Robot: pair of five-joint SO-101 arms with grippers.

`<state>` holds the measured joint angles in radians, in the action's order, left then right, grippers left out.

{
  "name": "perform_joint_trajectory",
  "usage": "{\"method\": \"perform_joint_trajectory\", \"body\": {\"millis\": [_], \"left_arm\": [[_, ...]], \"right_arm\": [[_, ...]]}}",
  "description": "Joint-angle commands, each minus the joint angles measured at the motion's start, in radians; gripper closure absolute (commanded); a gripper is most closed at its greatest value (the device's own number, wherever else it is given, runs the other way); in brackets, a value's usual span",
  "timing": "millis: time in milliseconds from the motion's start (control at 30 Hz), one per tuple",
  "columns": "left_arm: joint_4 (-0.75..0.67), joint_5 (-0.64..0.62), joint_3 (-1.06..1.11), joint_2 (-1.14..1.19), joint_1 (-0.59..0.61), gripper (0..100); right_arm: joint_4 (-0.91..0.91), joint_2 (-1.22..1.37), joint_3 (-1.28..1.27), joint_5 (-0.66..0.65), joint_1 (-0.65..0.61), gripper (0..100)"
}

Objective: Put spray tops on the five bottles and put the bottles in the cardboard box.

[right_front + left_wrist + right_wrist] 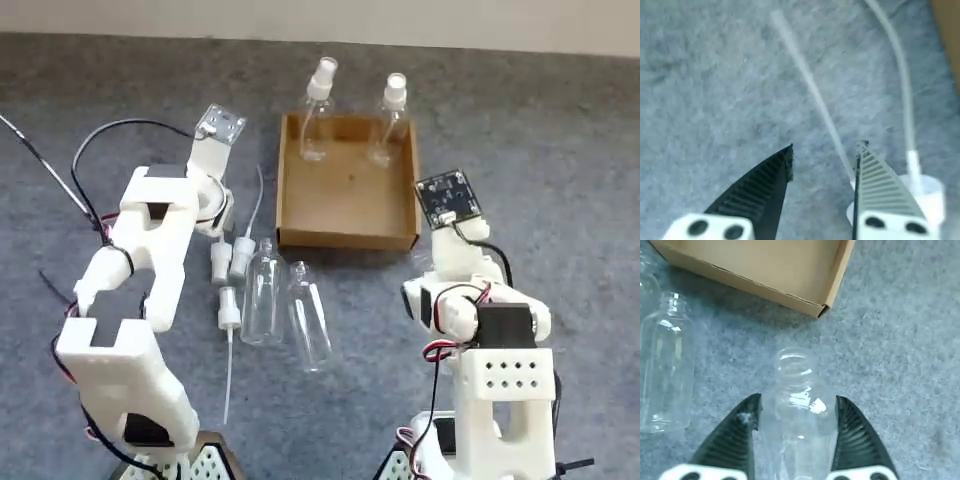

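Two capped bottles stand in the cardboard box, by its far wall. So I think the job is now at bottle three.

The right jaws are pinching a bare bottle by its sides, just outside the box's near right corner. Its neck is open, with no top on it.

The left jaws are part open, low over the counter by the box's left wall. One spray top lies just beside one of them. Three loose spray tops lie there in all. Two more bare bottles lie side by side in front of the box.

Next, I think the left jaws should close on that top, lift it, and poke its thin tube into the open neck. The tube looks bendy, so it must go in straight.

From above, the right arm covers most of the held bottle. I cannot tell if it rests on the counter or hangs above it. A second tube runs behind a left jaw, and I cannot tell which top it belongs to.
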<state>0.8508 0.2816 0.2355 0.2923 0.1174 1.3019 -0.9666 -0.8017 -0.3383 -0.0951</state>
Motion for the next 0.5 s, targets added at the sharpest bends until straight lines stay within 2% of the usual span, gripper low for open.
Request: {"method": "perform_joint_trajectory", "body": {"millis": [0, 67, 333, 467], "left_arm": [[-0.018, -0.003, -0.039, -0.007, 0.102, 82], [-0.014, -0.003, -0.038, -0.01, 0.156, 82], [0.192, 0.0, 0.021, -0.14, 0.308, 82], [0.198, 0.091, 0.15, -0.305, 0.38, 82]], "right_arm": [[-0.022, -0.018, 0.004, 0.012, -0.007, 99.5], [-0.022, -0.018, 0.004, 0.012, -0.007, 99.5], [-0.021, -0.018, 0.002, 0.012, -0.005, 99.5], [0.005, -0.025, 0.002, 0.012, -0.005, 99.5]]}}
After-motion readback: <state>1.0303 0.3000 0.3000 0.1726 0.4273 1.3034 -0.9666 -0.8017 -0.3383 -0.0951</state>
